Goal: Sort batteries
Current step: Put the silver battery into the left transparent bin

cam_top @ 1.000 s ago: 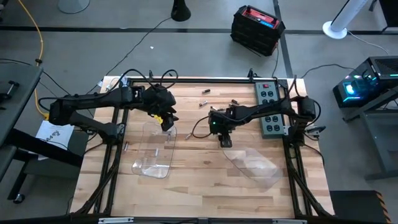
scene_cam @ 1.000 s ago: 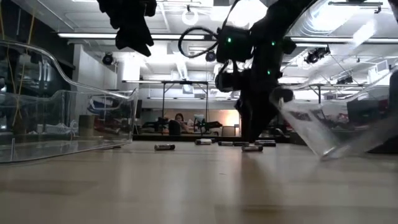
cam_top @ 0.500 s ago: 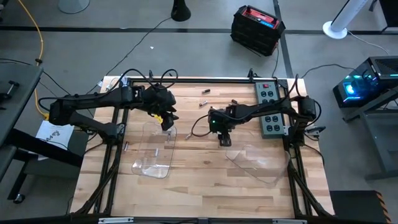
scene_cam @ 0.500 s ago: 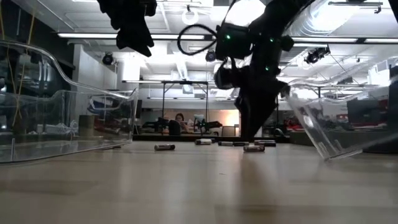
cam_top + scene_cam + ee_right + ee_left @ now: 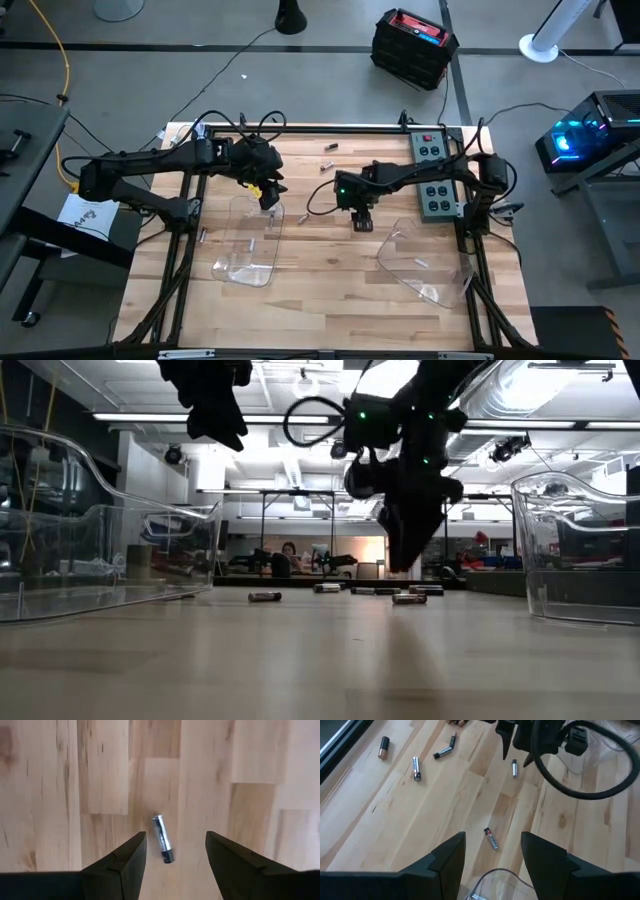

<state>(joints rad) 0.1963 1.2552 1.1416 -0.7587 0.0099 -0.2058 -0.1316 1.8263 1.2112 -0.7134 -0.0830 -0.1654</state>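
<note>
Right pincer hovering, fingers apart, over a battery lying on the table. Left pincer hanging apart too, empty.

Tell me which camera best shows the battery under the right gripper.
The right wrist view: the battery lies bare on the wood between the open right gripper fingers. The left wrist view shows it small; the high view hides it under the arm; in the low view I cannot single it out.

Left arm bent inward, left gripper raised, fingers apart – right arm reaching toward table centre, right gripper pointing down, fingers apart, approx. mid-table
</note>
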